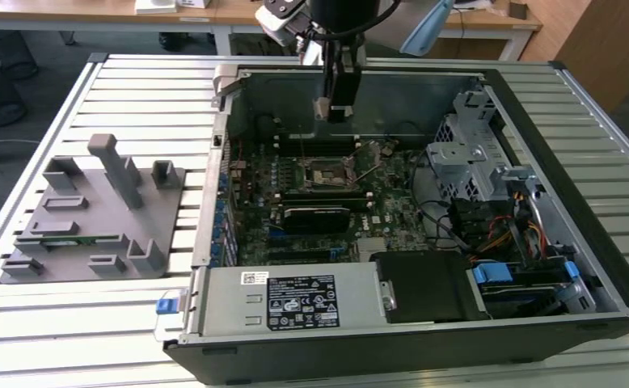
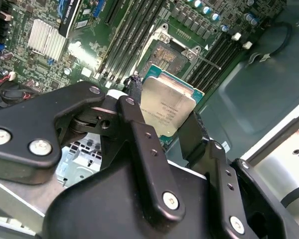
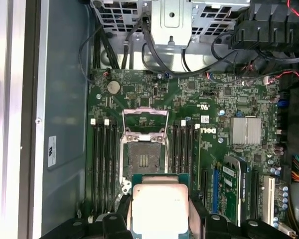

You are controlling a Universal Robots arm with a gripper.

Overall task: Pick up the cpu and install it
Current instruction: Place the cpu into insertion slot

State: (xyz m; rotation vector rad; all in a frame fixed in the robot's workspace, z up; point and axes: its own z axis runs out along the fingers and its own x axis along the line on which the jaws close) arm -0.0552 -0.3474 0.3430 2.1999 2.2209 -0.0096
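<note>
Second wrist view, closest in: the black gripper (image 2: 164, 105) is clamped on the cpu (image 2: 167, 107), one of its fingers (image 2: 144, 139) pressed against each of two opposite edges, so that the silvery top and pale rim of the square sit between them, face up and roughly level. In the first wrist view the gripper (image 3: 159, 210) holds the cpu (image 3: 159, 213) the same way, clear of the board and touching nothing else. Just past the held cpu, and lower, lies the socket (image 3: 144, 160), open and bare, with its metal retaining frame (image 3: 145, 122) swung back beyond it; the cpu overlaps only the socket's near edge and is not seated in it. Rows of dark memory slots (image 3: 102, 164) run along both sides of the socket on the green circuit board (image 3: 224, 99), and a ribbed silver heat sink (image 3: 245, 130) stands further off on that board. In the exterior view the gripper (image 1: 334, 109) hangs from the arm inside the open computer case (image 1: 573, 162), above the board and near the socket (image 1: 326, 172), towards the case's far wall. Outside the case, on the exterior view's left, a grey tray (image 1: 88, 218) with upright posts rests on the slatted table (image 1: 131, 89), well apart from the gripper, and a thin green memory stick (image 1: 66, 239) lies in one of its slots.
</note>
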